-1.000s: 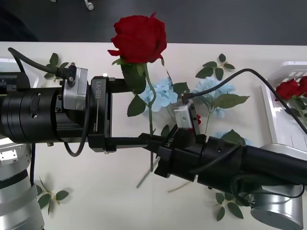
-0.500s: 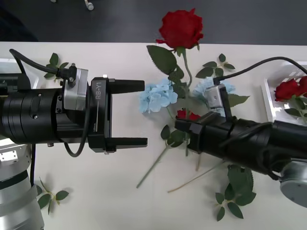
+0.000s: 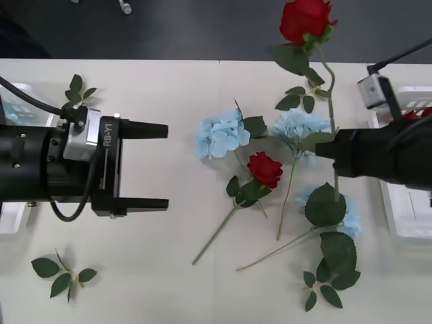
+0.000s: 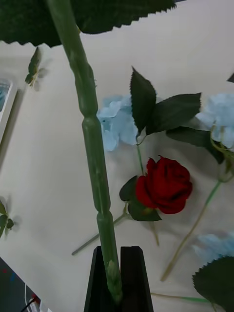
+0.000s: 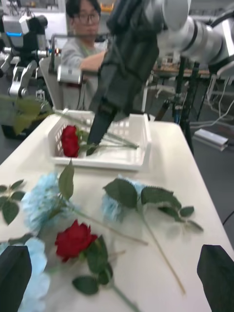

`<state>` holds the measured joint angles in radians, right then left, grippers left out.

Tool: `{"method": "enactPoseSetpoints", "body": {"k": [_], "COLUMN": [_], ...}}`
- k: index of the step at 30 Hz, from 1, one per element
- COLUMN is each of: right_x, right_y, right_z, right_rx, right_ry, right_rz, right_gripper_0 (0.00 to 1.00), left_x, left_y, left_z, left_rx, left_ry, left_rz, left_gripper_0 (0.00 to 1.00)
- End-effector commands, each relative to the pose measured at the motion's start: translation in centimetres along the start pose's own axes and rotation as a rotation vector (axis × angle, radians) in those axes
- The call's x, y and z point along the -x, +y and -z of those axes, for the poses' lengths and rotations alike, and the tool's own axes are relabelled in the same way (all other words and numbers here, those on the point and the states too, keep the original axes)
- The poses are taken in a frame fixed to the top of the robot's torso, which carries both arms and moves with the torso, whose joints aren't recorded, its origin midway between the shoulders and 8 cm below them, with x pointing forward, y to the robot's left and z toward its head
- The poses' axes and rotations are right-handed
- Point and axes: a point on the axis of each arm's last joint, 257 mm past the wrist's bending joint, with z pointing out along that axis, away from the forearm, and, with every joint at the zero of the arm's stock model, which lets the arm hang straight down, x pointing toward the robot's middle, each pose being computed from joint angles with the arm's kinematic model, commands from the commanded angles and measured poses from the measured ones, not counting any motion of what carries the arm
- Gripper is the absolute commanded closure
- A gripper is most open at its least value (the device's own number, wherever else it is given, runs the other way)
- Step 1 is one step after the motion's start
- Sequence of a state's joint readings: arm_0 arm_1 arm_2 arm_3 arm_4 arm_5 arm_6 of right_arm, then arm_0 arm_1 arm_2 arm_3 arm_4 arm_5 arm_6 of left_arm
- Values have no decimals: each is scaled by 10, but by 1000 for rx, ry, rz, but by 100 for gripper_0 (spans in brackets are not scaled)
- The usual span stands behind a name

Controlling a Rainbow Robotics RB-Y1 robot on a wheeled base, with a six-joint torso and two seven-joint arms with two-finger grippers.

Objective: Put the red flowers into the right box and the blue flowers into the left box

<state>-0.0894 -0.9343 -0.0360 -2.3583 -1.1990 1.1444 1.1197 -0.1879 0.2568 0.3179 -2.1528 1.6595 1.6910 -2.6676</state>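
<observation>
The right gripper (image 3: 335, 154) is on the right side of the tabletop (image 3: 169, 270), and its black jaws are clenched on the stem of a red rose (image 3: 305, 19). The stem stands between the two fingers (image 4: 132, 278) in the right wrist view. The bloom of this held rose reaches past the far edge of the tabletop. The right box (image 3: 405, 223) lies just to the right of this gripper, at the right edge, and red flowers (image 5: 69, 140) already lie inside it.

The left gripper (image 3: 158, 166) is on the left side with its jaws released and wide apart, holding nothing. Open tabletop lies between it and the flowers.

In the middle, a second red rose (image 3: 264, 169) lies flat, its stem going toward the near left. A blue hydrangea (image 3: 219, 137) lies to the left of it and farther away, another blue hydrangea (image 3: 298, 125) lies to its right, and a third one (image 3: 337, 209) lies nearer, partly under large leaves.

A part of the left box (image 3: 15, 94) shows at the left edge. Loose leaf sprigs (image 3: 61, 273) lie at the near left, where the tabletop is mostly free.
</observation>
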Motion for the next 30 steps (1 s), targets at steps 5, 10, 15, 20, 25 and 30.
{"method": "enactPoseSetpoints", "body": {"k": [5,10,15,20,25,30], "right_x": [3,-3,-3,-7,-22,-31], "right_y": [-39,-94,-138,-177,-227,-269], "right_z": [61,90,105,116,140,157], "right_rx": [-170,-320,-454,-577,-728,-816], "right_ry": [115,177,182,195,244,278], "right_rz": [20,-56,-86,-117,-120,-118], "right_gripper_0": [100,100,100,100,100,100], "left_x": [-24,-38,-50,-59,-70,-76], "left_y": [9,10,12,19,25,29], "left_z": [57,79,94,104,116,126], "left_rx": [95,133,163,201,232,250], "left_ry": [116,175,226,267,328,364], "left_rz": [4,30,46,52,50,52], "left_gripper_0": [0,0,0,0,0,0]}}
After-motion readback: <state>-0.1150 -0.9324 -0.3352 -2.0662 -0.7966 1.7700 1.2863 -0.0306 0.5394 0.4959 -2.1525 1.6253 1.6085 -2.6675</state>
